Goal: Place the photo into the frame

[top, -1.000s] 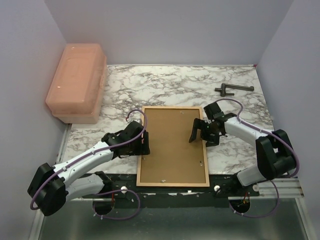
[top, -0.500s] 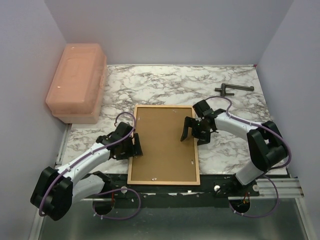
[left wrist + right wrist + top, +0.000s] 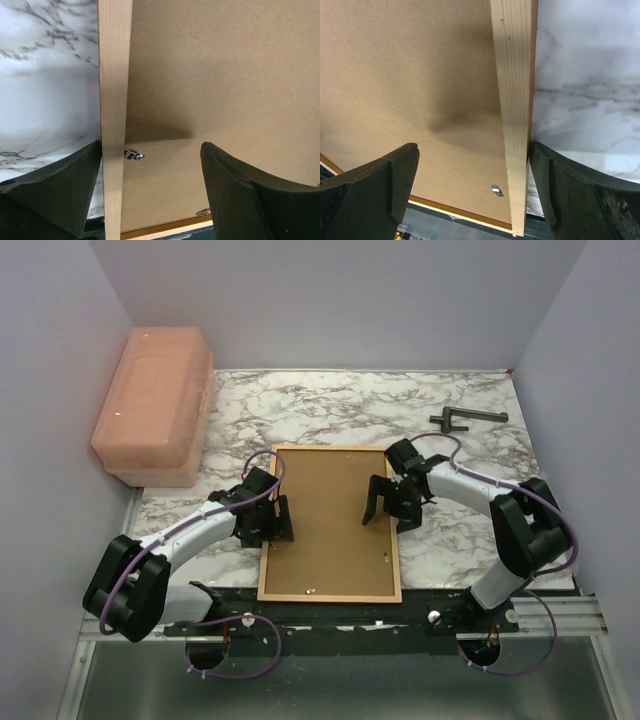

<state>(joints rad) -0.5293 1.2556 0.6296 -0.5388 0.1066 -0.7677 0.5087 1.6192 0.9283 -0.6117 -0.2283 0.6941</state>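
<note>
Straddling the left rail of the frame (image 3: 115, 75), the left fingers (image 3: 50, 192) stand apart. One is on the marble just outside the rail and the other is over the brown backing board (image 3: 330, 530), and neither clamps anything. The right fingers (image 3: 365, 192) are likewise spread wide across the frame's right rail, empty. The frame lies back-up on the desk (image 3: 330, 410) between the two arms, board seated inside it, its near rail at the desk's near edge. The photo is not visible in any view, and whether it sits beneath the board cannot be told. Risks, as judged: if either pair closes on a rail and lifts, the board could drop out should the small metal tab (image 3: 133, 156) by the left rail not be turned over it. Uneven pushes could skid the frame on the smooth marble or nudge it over the near edge. Count: two arms, one frame, one backing board, one pink lidded box (image 3: 155, 405) beyond the frame's left side, one dark tool (image 3: 468, 419) beyond its right corner.
</note>
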